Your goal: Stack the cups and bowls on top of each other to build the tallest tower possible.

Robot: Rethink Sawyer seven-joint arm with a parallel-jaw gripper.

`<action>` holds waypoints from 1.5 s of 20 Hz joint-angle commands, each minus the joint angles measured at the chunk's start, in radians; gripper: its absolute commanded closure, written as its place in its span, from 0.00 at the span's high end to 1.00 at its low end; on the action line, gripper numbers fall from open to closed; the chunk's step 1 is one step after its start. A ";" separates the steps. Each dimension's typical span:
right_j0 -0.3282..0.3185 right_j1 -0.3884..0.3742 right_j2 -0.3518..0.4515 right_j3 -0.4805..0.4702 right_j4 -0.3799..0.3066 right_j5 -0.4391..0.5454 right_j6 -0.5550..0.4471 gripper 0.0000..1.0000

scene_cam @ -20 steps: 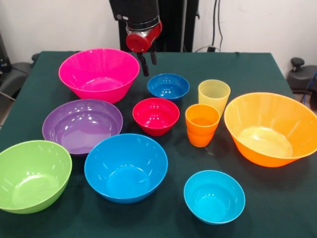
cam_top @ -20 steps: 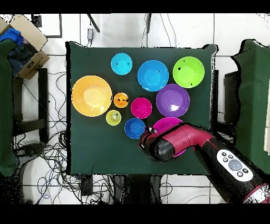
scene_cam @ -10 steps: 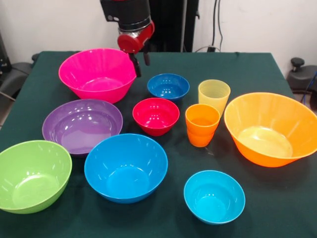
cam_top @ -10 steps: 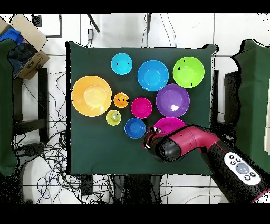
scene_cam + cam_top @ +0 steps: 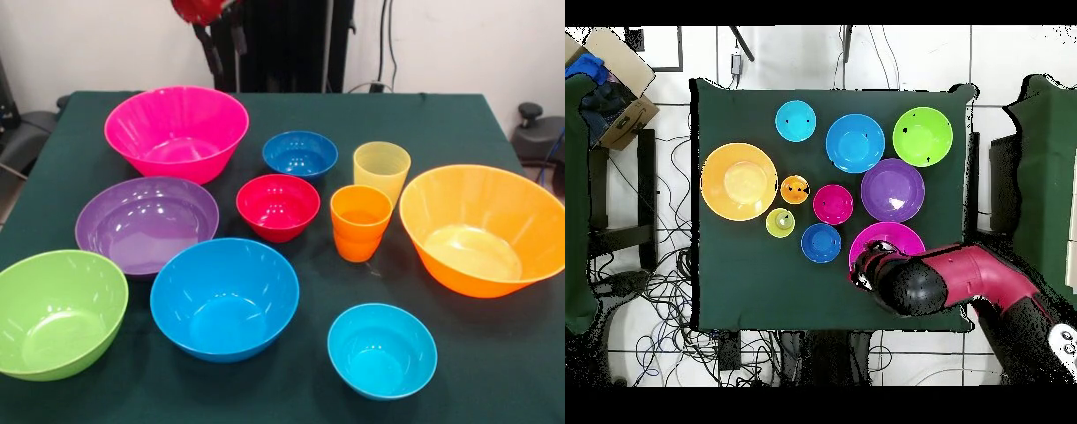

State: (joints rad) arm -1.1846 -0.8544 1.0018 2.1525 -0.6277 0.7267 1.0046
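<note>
My gripper (image 5: 223,41) hangs open and empty near the top edge, above and behind the large pink bowl (image 5: 177,132). In the overhead view the arm's head (image 5: 905,285) covers part of the pink bowl (image 5: 887,238). The purple bowl (image 5: 146,223), lime green bowl (image 5: 57,314), sky blue bowl (image 5: 223,298), small cyan bowl (image 5: 381,350), red bowl (image 5: 278,206), dark blue bowl (image 5: 300,154) and large orange bowl (image 5: 481,228) each stand alone. So do the pale yellow cup (image 5: 381,170) and the orange cup (image 5: 360,221). No tower shows.
A dark green cloth (image 5: 459,124) covers the table. A cardboard box (image 5: 610,75) sits off the table's corner in the overhead view. Cables (image 5: 655,290) lie on the floor beside the table. A chair (image 5: 534,132) stands by the table's right side.
The gripper has risen and drifted left in the front view, from beside the pink bowl's rim to near the top edge. The bowls and cups have not moved.
</note>
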 commanded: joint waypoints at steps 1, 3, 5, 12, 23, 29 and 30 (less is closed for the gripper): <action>0.027 -0.172 0.122 0.090 0.042 0.131 -0.169 1.00; 0.040 -0.166 0.107 0.068 -0.009 0.121 -0.173 1.00; 0.042 -0.122 0.085 0.030 -0.073 0.112 -0.199 1.00; 0.038 0.122 -0.007 -0.138 -0.321 0.038 -0.320 1.00; 0.011 0.242 0.026 -0.258 -0.398 0.069 -0.436 1.00; 0.020 0.243 0.037 -0.298 -0.400 0.085 -0.481 1.00; 0.020 0.242 0.039 -0.304 -0.397 0.088 -0.491 1.00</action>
State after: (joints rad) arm -1.1994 -0.6505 1.0494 1.9386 -0.9485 0.7627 0.8816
